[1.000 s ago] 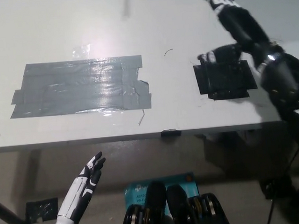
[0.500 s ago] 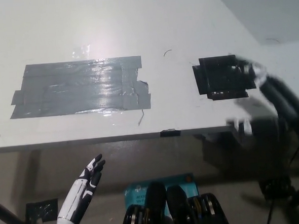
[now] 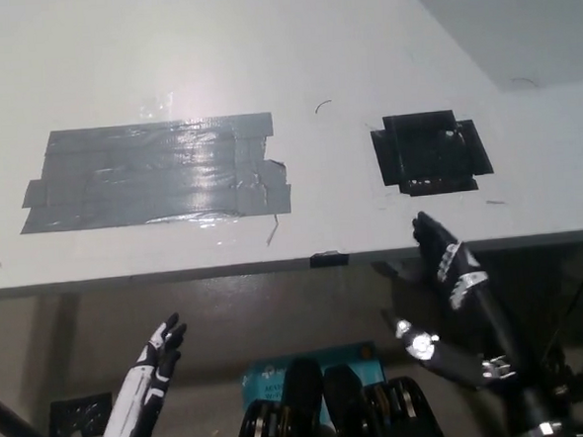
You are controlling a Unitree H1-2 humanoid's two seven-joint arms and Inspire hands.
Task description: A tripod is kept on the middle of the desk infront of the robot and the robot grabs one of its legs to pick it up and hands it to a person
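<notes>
Right hand [image 3: 461, 279]: black, glossy segments with pale metal bands. Its fingers [image 3: 429, 238] are stretched straight and a little apart, closed on nothing. The tips point up toward the front edge of the desk [image 3: 261, 42] and sit above it, not touching. Reads as a slack, unloaded pose rather than a reach.

Just beyond those fingertips, on the desk top, is a square patch of black tape [image 3: 428, 151]: matt, overlapped strips, ragged corners. Likely a placement marker. Nothing stands on it.

Further off to the hand's left is a wide patch of grey duct tape [image 3: 160, 172], shiny and wrinkled, with its strip ends lifting. The desk top is smooth, white and glare-lit.

Left hand [image 3: 154, 364]: white shell with dark fingers, which are extended and empty. It rests low, at about the height of the desk top.

Between the two hands, on the floor, lies a blue printed item [image 3: 310, 361], perhaps a box, too dim to tell.

Tripod: not in view anywhere, neither on the desk nor in either hand. No person shows.
</notes>
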